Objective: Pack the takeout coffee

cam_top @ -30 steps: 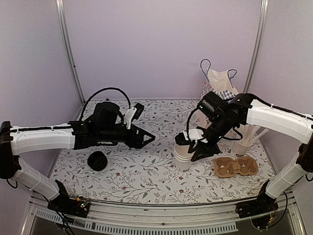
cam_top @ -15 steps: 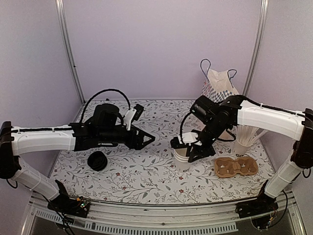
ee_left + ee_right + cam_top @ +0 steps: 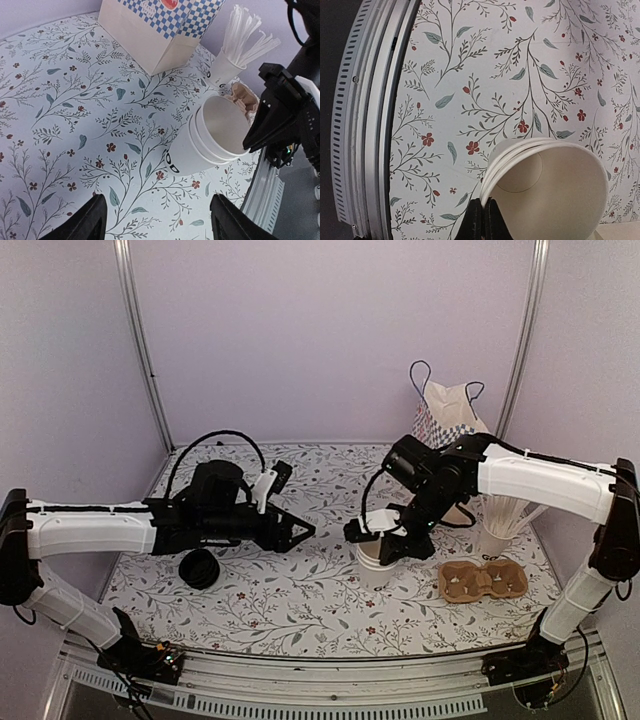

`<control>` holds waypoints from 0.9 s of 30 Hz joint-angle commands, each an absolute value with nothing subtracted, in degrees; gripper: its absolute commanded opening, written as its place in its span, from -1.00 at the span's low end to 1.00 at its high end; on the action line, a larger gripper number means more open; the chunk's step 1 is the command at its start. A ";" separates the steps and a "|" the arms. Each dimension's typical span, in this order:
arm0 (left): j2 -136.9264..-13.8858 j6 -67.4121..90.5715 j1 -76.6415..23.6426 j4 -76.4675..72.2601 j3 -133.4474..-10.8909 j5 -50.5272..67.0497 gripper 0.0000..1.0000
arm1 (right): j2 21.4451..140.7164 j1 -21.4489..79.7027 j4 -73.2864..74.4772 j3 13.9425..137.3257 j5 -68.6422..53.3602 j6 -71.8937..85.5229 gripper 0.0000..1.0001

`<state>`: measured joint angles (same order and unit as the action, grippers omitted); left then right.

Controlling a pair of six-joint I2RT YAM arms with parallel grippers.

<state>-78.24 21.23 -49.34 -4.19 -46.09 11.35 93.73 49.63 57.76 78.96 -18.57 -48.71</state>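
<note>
A stack of white paper cups (image 3: 372, 565) stands open-topped on the floral table (image 3: 300, 610), right of the middle. My right gripper (image 3: 385, 543) is shut on the near rim of the stack (image 3: 540, 175); the pinched black fingers (image 3: 476, 222) meet at the cup wall. Just left of the stack (image 3: 200, 145), my left gripper (image 3: 300, 530) hovers open over bare tablecloth with nothing between its fingers (image 3: 95, 217). The takeout coffee is out of view: no lidded cup shows. A round black lid-like piece (image 3: 200, 568) lies on the table under the left arm.
A blue-checkered paper bag (image 3: 445, 420) stands at the back right, also in the left wrist view (image 3: 155, 30). Beside it is a white cup holding white sticks (image 3: 500, 530). A brown cardboard cup carrier (image 3: 482, 580) lies right of the stack. The table's metal front rail (image 3: 370, 125) is close.
My right gripper has closed its jaws onto the stack's rim and shifted a little left. The left arm has barely moved and stays open.
</note>
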 commanded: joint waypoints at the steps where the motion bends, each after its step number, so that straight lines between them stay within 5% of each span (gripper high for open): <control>1: -78.59 26.07 -49.40 -9.63 -43.58 11.92 0.46 | 94.72 50.15 57.23 80.59 -18.34 -48.12 -1.00; 11: -81.07 42.59 -49.68 -26.02 -36.28 9.98 0.46 | 93.60 50.16 50.83 83.38 -10.96 -45.77 -1.00; 27: -92.03 51.66 -51.47 -38.35 -42.41 11.03 0.63 | 100.90 50.19 45.67 91.84 -9.67 -37.80 -1.00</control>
<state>-89.82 48.21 -50.85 -31.99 -40.05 9.91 99.11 49.87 47.13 88.07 -8.62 -40.86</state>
